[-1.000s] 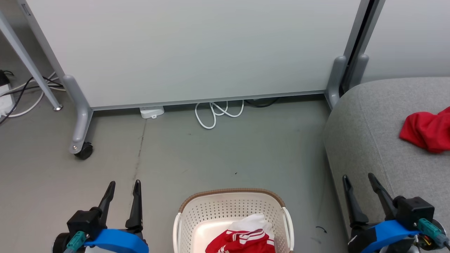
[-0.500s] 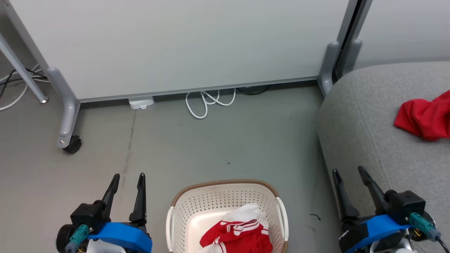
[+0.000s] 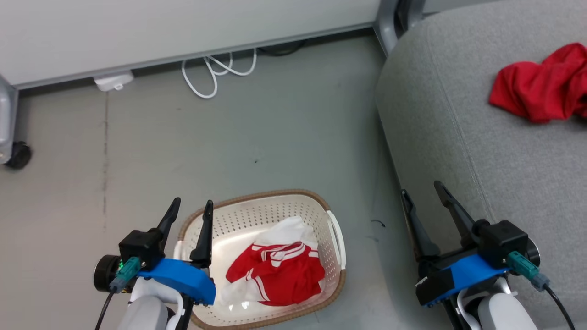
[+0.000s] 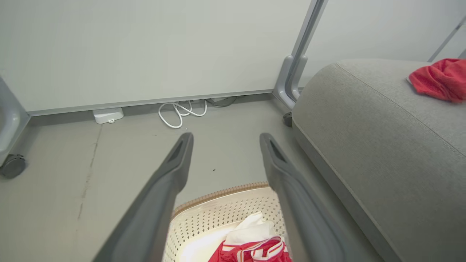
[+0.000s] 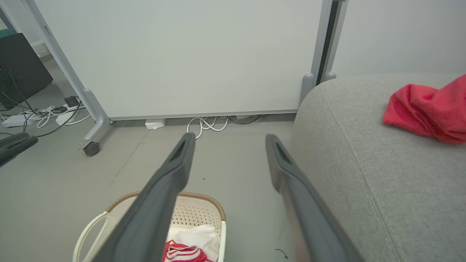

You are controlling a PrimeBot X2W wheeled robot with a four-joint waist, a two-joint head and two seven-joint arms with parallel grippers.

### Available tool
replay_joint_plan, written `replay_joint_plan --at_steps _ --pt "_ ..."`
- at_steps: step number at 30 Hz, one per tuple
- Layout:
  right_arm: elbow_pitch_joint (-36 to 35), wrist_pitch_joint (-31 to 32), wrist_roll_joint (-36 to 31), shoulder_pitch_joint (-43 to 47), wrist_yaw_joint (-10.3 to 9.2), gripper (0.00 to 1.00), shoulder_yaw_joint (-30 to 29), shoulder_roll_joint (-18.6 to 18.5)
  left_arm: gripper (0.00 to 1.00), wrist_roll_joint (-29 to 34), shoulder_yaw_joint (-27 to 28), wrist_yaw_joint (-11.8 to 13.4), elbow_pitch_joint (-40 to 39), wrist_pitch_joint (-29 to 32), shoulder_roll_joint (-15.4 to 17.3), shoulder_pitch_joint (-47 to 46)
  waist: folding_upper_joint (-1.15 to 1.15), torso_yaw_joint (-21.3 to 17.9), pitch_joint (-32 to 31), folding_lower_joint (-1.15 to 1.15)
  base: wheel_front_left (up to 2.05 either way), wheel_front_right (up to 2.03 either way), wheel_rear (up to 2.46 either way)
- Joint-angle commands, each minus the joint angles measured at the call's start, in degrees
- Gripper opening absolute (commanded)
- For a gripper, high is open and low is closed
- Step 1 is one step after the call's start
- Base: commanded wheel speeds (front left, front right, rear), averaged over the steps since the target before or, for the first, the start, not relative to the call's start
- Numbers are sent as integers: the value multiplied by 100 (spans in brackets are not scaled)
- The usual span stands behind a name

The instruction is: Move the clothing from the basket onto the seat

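Note:
The cream basket point(image 3: 279, 201) with a brown rim stands on the floor, and red and white striped clothing point(image 3: 275, 272) lies in it; the basket point(image 4: 225, 214) point(image 5: 196, 211) and its clothing point(image 4: 255, 247) point(image 5: 185, 251) also appear low in both wrist views. A plain red garment point(image 3: 536, 89) point(image 4: 438, 80) point(image 5: 426, 109) lies on the grey seat point(image 3: 481, 128) point(image 4: 364, 138) point(image 5: 364, 153) at the right. My left gripper point(image 3: 192, 206) hangs open over the basket's left rim, empty. My right gripper point(image 3: 422, 190) stands open and empty at the seat's left edge.
A white panel on grey wheeled legs point(image 3: 183, 27) stands behind the floor, with a coiled white cable point(image 3: 215, 73) and a white power block point(image 3: 112, 81) at its foot. A castor point(image 3: 18, 156) sits at the far left. More cables and a dark box point(image 5: 22, 69) lie left.
The head camera has tipped down and turned, so the basket and seat sit higher and more fully in view. Both grippers stay open and empty.

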Motion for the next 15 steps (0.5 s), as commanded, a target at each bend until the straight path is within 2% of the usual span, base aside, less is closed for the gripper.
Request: replay_joint_plan --at_steps 1,9,15 --pt "-9 -57 -29 -127 3 100 37 2 100 -45 -139 -42 119 -15 45 -194 0 -389 449 -1 0 0 0" --pt "62 -245 104 -403 3 100 226 5 100 -293 -880 -25 801 -16 215 -809 0 -890 1102 -1 0 0 0" --pt "89 -379 202 -565 3 100 316 5 100 -494 -1440 -25 1442 -16 366 -1239 0 -1127 1611 -1 0 0 0"
